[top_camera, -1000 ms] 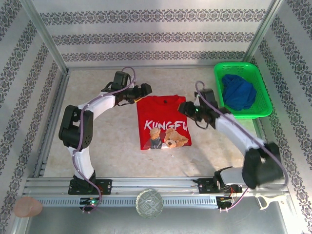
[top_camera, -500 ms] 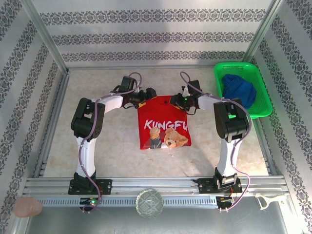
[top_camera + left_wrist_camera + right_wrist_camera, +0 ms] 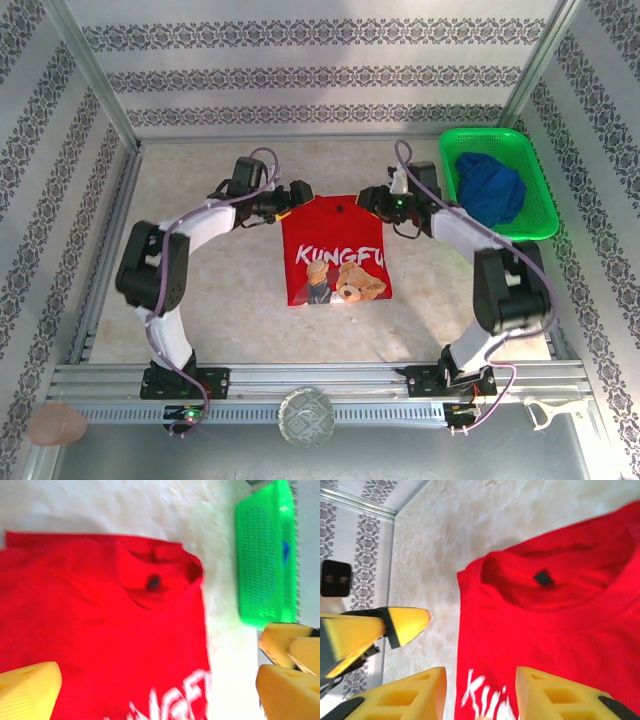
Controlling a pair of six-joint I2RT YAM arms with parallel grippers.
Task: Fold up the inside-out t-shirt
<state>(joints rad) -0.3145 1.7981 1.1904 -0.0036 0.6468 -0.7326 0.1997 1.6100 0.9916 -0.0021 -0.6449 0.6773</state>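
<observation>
At the middle of the surface (image 3: 215,290), we see the red t-shirt (image 3: 335,250) lying flat between the left claw (image 3: 298,192) (spread wide) and the half-spread, empty right claw (image 3: 369,199); we judge it soft and light, best pinched at its collar-end corners.

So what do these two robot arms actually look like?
Both the left arm and right arm have white tube-like links joined by chunky black joints, with a thin purple cable running alongside. Each ends in two blocky yellow fingers.
</observation>
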